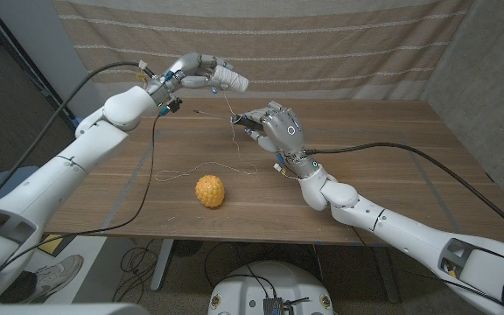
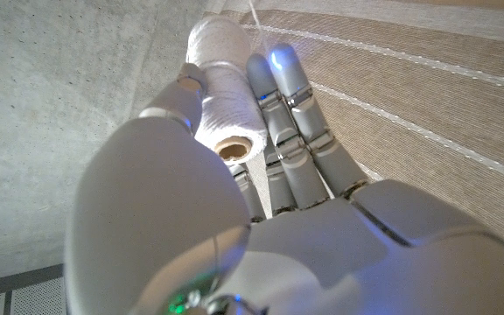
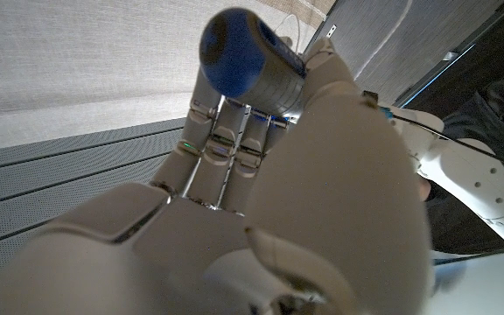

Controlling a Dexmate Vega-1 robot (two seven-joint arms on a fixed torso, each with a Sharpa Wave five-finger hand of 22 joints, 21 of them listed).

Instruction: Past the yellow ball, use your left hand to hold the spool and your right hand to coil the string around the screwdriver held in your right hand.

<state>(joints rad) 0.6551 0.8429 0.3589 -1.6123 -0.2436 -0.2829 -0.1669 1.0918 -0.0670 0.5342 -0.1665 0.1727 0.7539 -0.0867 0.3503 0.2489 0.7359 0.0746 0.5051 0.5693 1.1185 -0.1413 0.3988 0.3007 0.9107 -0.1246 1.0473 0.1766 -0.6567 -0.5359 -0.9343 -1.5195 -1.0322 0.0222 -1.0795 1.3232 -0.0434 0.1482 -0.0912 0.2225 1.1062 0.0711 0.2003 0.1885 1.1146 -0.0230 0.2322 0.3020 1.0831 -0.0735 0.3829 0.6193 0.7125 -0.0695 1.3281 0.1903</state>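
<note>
Overhead, left hand (image 1: 192,70) gripping white spool (image 1: 229,81), right hand (image 1: 274,125) clutching screwdriver (image 3: 250,63) (blue butt in wrist view), yellow ball (image 1: 209,191) nearer.

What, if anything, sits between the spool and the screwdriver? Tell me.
Nothing visible but string does. The left hand holds the spool up, the right hand grips the screwdriver, and only string spans the gap. The ball lies nearer the robot, clear of it.

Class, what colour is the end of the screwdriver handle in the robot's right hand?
Blue, clearest in the right wrist view: screwdriver handle.
</note>
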